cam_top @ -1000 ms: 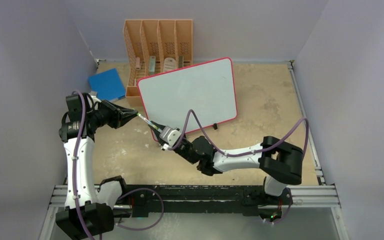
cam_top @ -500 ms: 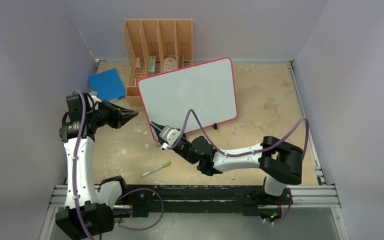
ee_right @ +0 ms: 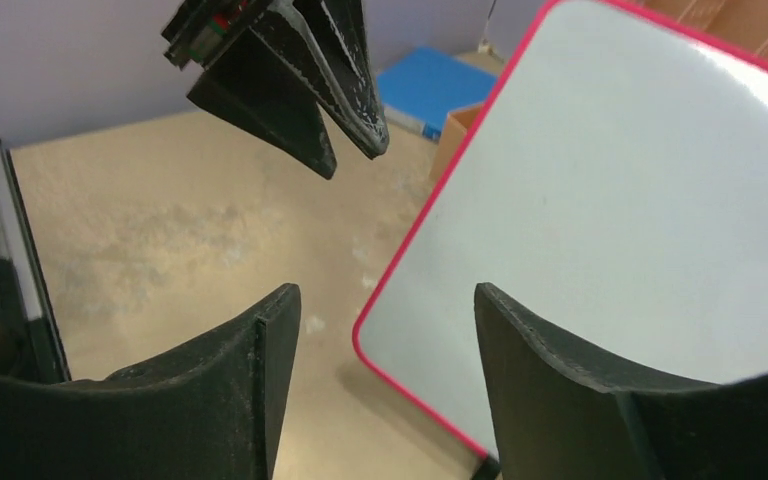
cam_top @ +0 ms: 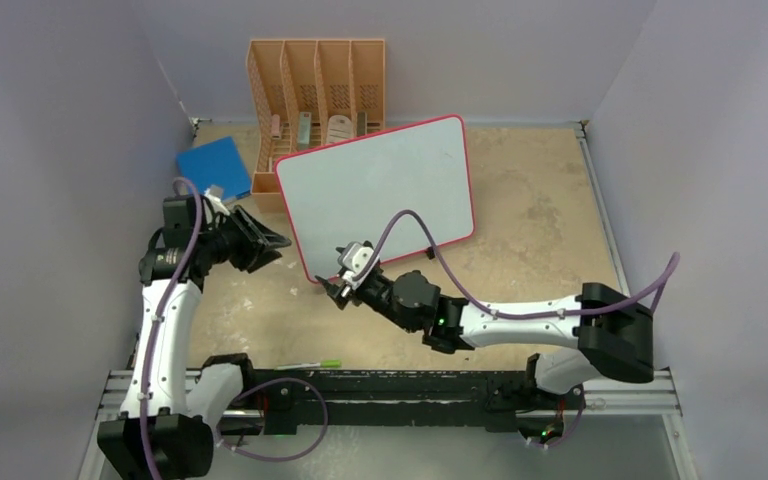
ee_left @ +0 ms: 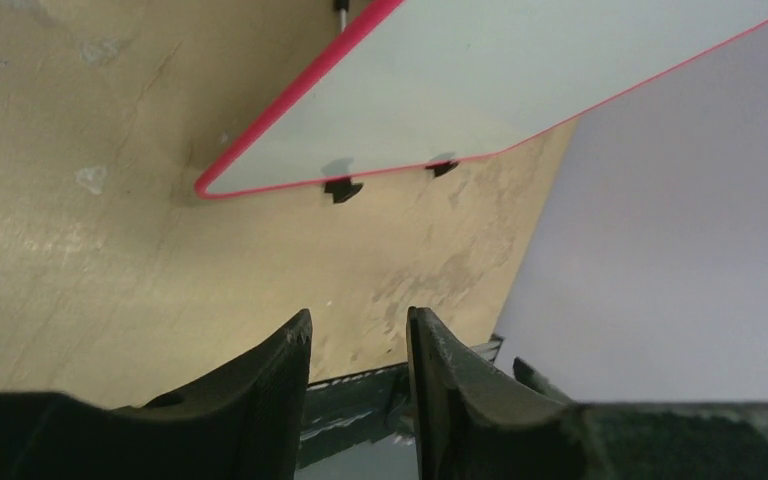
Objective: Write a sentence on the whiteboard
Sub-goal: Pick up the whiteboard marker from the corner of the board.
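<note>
Green marker (cam_top: 316,366) is lying loose on the surface (cam_top: 540,220), leaving the whiteboard (cam_top: 380,190) blank, as the left pincer (ee_left: 358,330), narrowly parted, and right pincer (ee_right: 385,295), wider, are hovering empty.

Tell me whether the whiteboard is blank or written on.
Blank. The whiteboard shows a clean white face in all three views, with no strokes on it. The marker lies loose at the near edge of the table.

- Whiteboard (cam_top: 380,190): glossy white, thin red-pink rim; feet (ee_left: 340,188) black.
- Book (cam_top: 212,167): plain blue.
- Rack (cam_top: 317,70): peach-orange, lattice-patterned walls.
- Tabletop (cam_top: 530,200): tan, mottled with pale blotches.
- Marker (cam_top: 312,366): green.
- Left hand (ee_left: 358,325) and right hand (ee_right: 380,300): black.
</note>
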`<control>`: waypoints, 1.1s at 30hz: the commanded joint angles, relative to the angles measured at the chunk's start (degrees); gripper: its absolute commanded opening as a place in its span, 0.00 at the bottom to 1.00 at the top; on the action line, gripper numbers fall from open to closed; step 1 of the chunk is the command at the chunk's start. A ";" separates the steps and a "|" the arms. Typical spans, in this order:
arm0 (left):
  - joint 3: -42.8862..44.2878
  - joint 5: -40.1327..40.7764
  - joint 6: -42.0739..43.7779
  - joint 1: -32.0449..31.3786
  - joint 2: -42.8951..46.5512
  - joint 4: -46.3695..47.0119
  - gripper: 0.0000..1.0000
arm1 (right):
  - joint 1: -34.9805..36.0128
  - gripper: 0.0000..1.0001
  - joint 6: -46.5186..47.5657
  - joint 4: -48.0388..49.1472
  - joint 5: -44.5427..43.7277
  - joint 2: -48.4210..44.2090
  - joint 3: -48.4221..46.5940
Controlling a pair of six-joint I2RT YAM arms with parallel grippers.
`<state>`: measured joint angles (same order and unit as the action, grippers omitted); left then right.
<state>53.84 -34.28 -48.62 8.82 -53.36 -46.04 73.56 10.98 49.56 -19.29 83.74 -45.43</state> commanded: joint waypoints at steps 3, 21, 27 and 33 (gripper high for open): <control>-1.16 11.46 7.87 -6.32 -0.28 -3.17 0.48 | 0.09 0.71 -9.00 -17.11 1.43 -4.42 -0.20; -3.20 20.56 8.54 -7.59 -1.05 -5.82 0.80 | 1.13 0.71 -4.83 -41.74 23.23 10.10 -12.72; -1.09 23.93 8.63 -7.59 0.10 -6.88 0.83 | 3.52 0.70 -2.62 -44.07 25.47 16.10 -16.70; -0.12 25.17 8.37 -7.59 1.78 -7.47 0.84 | 4.93 0.66 -1.90 -47.04 25.30 20.66 -20.14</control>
<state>50.98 -11.16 -40.86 1.41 -53.34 -53.36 77.73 7.44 5.26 4.56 103.20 -61.95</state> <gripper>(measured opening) 0.833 0.676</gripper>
